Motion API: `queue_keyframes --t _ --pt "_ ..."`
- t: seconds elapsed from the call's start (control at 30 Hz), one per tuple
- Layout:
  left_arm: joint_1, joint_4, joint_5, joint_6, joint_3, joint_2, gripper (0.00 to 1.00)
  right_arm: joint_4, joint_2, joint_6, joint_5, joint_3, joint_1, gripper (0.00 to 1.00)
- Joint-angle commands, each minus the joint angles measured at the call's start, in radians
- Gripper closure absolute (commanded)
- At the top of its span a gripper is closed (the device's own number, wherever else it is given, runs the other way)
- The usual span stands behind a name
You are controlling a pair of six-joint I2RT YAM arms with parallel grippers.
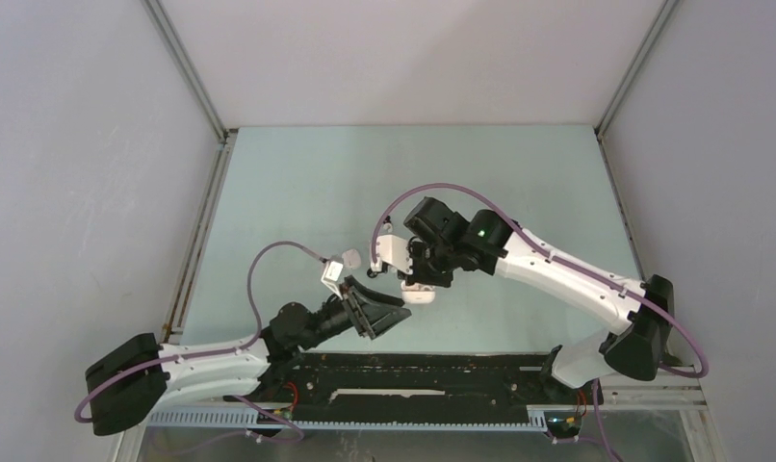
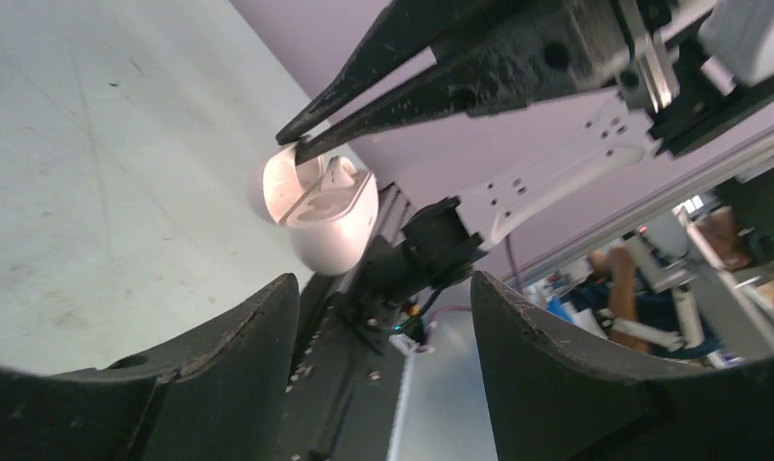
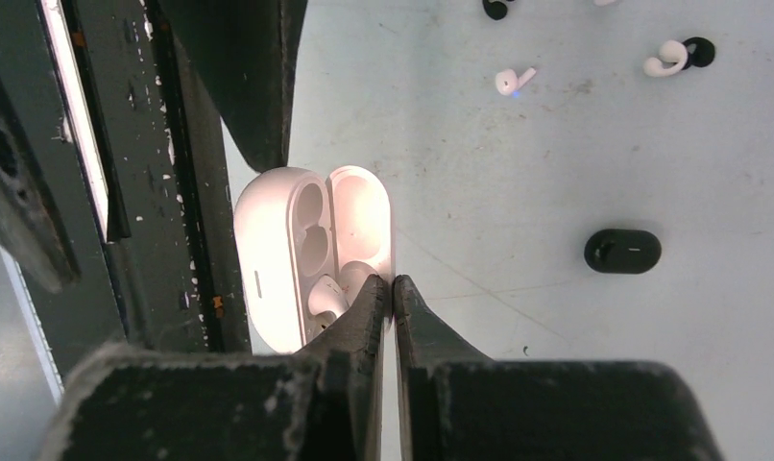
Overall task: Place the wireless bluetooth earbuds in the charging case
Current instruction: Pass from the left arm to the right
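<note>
My right end effector point(image 3: 393, 286) is pressed together on the rim of a lid point(image 3: 361, 216), pinching it between the fingertips. The lid belongs to the white case point(image 3: 268, 230), which stands open, its two halves side by side in my right wrist view. One white earbud point(image 3: 327, 294) sits in the socket nearest my fingertips; the other socket point(image 3: 309, 206) shows bare. My left end effector point(image 2: 383, 288) is spread wide and sits just beside the case, on the side away from my right fingers, not touching it. From above, the case is near the middle of the tabletop point(image 1: 297, 192), between my two end effectors. Farther out on the tabletop, well apart from the white case, lie loose buds: a white bud point(image 3: 513, 80), another white bud point(image 3: 662, 63) right beside a black bud point(image 3: 698, 51), and another black bud point(image 3: 496, 8) cut off at the frame edge. A black case point(image 3: 622, 251) lies nearer. The white case hangs from my pinch, well above the tabletop.
</note>
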Motion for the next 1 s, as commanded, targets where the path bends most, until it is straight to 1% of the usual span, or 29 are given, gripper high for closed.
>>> queue_keyframes --t 0.0,0.1,0.23,0.33,0.57,0.77,0.97 --pt "0.028 0.000 0.029 -0.225 0.085 0.074 0.30 0.037 -0.047 -0.002 0.036 -0.002 0.006 0.95" --pt "0.050 0.007 0.076 -0.293 0.115 0.144 0.33 0.037 -0.061 -0.004 0.038 -0.008 0.006 0.95" --pt "0.055 0.040 0.087 -0.305 0.127 0.211 0.35 0.032 -0.074 -0.006 0.032 -0.016 0.006 0.95" --pt "0.060 0.093 0.093 -0.315 0.120 0.246 0.37 0.029 -0.080 -0.007 0.028 -0.016 0.007 0.95" --pt "0.064 0.150 0.106 -0.295 0.124 0.281 0.40 0.026 -0.077 -0.010 0.012 -0.021 0.011 0.95" --pt "0.067 0.179 0.119 -0.280 0.128 0.303 0.48 0.023 -0.069 -0.013 0.017 -0.020 0.017 0.95" --pt "0.082 0.197 0.125 -0.299 0.111 0.307 0.50 0.027 -0.071 -0.023 0.038 -0.036 0.023 0.95"
